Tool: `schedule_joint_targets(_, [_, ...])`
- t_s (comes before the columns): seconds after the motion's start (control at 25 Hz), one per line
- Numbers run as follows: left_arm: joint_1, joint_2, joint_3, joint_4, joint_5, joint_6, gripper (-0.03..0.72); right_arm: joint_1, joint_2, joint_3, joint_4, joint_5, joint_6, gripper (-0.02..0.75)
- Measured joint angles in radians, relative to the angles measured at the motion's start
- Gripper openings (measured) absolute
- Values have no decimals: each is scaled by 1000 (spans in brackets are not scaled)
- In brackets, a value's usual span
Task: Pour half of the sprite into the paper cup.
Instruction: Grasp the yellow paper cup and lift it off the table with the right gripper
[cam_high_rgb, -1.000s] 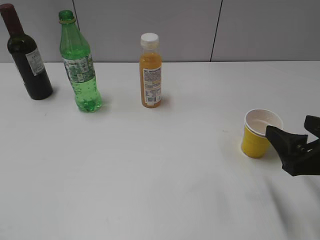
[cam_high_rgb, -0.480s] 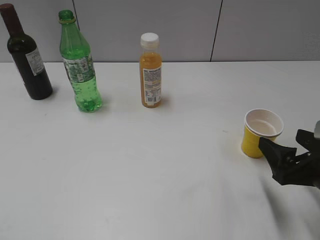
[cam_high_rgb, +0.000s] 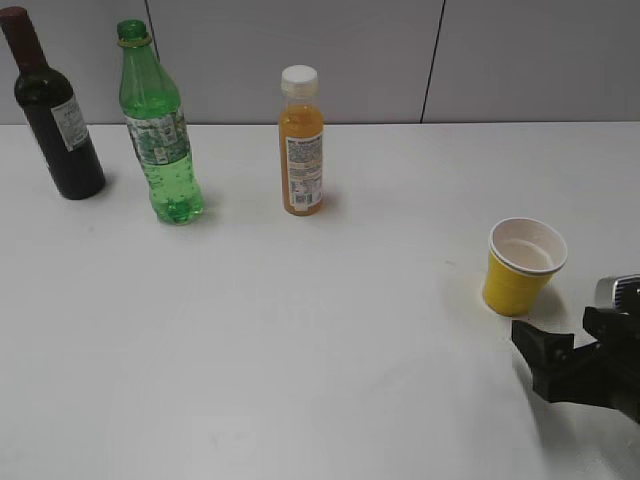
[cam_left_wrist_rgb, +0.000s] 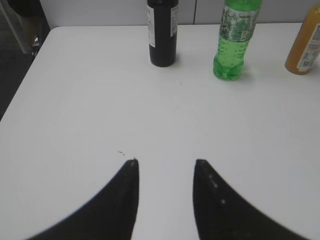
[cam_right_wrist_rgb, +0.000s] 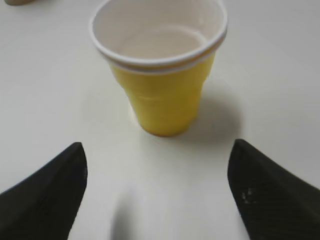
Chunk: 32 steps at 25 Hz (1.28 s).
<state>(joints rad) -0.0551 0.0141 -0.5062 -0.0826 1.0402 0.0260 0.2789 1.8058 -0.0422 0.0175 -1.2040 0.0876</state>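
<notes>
Three bottles, one cup, on white table (cam_high_rgb: 300, 350). Wine bottle (cam_high_rgb: 52, 110) top cut off by frame edge at 10 o'clock; sprite (cam_high_rgb: 158, 130) upright, capped, just beside it; juice bottle (cam_high_rgb: 301, 145) capped, toward 12. Wrist views crop all bottle tops. My right gripper (cam_right_wrist_rgb: 157, 187) mostly out of exterior frame at 4 o'clock, fingers spread wide, nothing between, paper cup (cam_high_rgb: 520, 265) upright just beyond tips, apart. My left gripper (cam_left_wrist_rgb: 165, 162) unseen from outside; fingers parted, holding nothing, sprite well ahead at 1 o'clock.
</notes>
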Motion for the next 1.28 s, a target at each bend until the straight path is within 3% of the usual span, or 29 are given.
schedule_joint_targets(1.28, [0,0,0,0,0,0,283,0,280,-229,-9,-28,-1,668])
